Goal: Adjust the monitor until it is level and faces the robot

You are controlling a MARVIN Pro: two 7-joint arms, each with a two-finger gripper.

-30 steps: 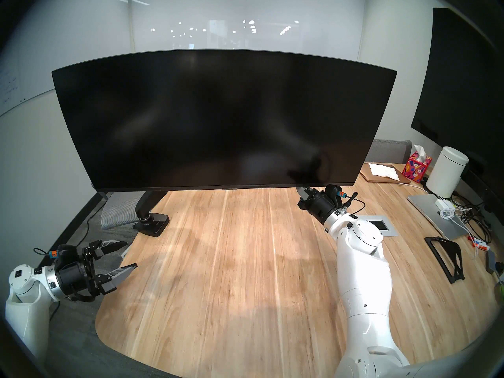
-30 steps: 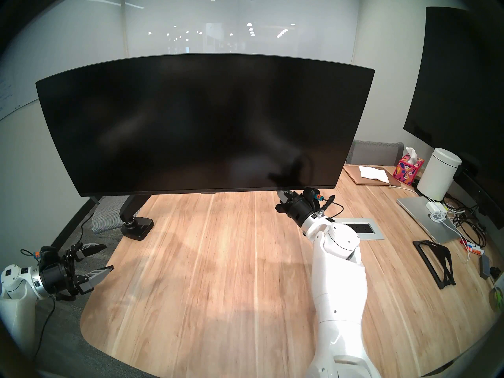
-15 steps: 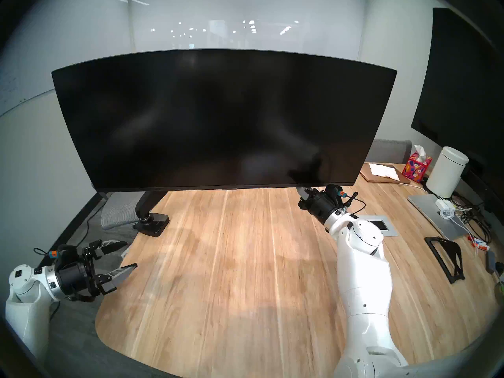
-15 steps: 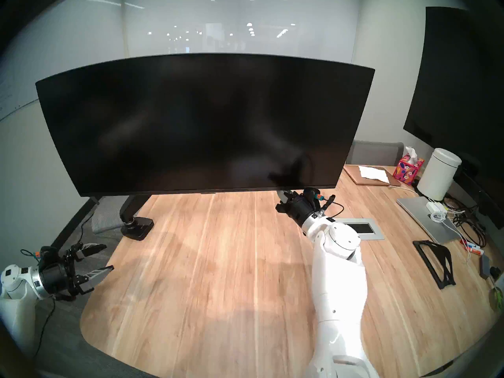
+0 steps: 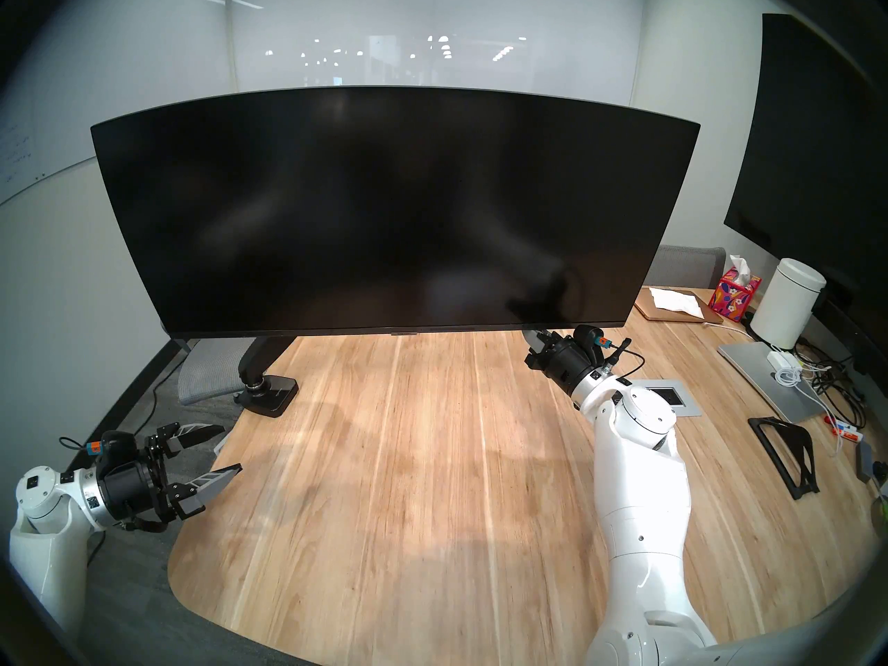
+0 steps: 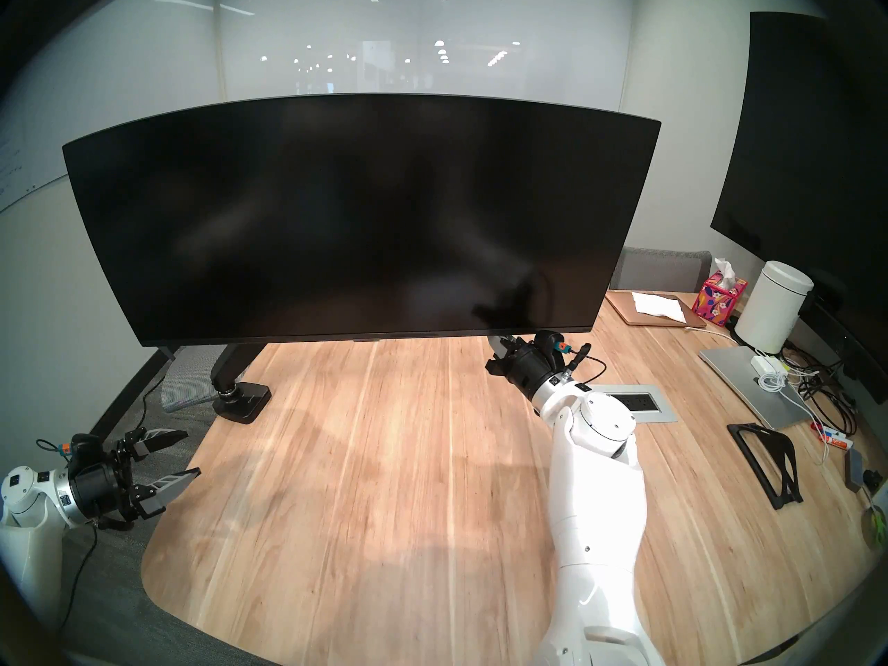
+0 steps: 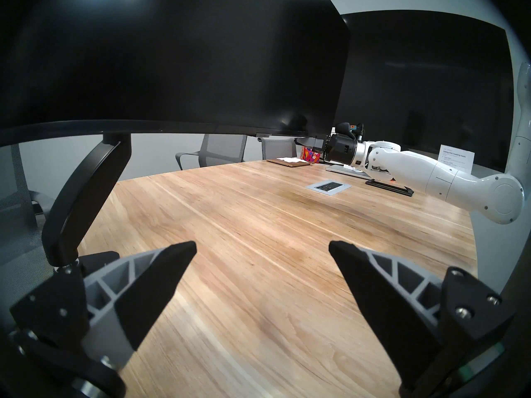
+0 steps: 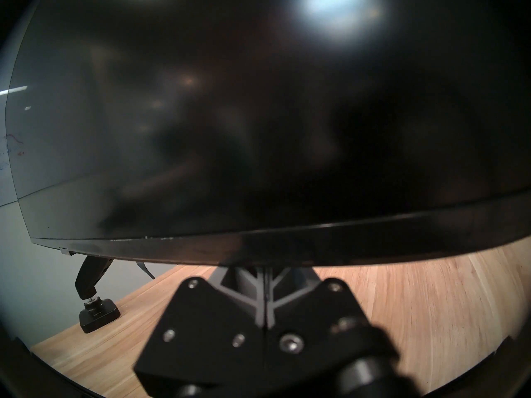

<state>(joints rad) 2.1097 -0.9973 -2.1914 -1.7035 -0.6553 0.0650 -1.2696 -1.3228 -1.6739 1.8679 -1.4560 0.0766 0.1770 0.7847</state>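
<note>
Bare worktop (image 5: 408, 482) near the rounded front edge, lots of free room. Left gripper (image 5: 226, 451) spread wide, level, off the worktop's left edge. Right gripper (image 5: 533, 337) pinched closed, fingers tucked under the monitor (image 5: 394, 208) bottom edge near its right corner. Monitor sits far-center on its mount (image 5: 262, 362).

Open left claw (image 7: 262, 252) above table (image 7: 258, 216)

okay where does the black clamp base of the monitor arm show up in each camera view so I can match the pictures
Head stereo left: clamp base left of centre, at the table's far left edge.
Head stereo right: the same spot, lower left of centre.
Left wrist: lower left, mostly hidden behind the left gripper's finger.
Right wrist: lower left, under the monitor's bottom edge.
Shared landmark: the black monitor arm rising from it.
</note>
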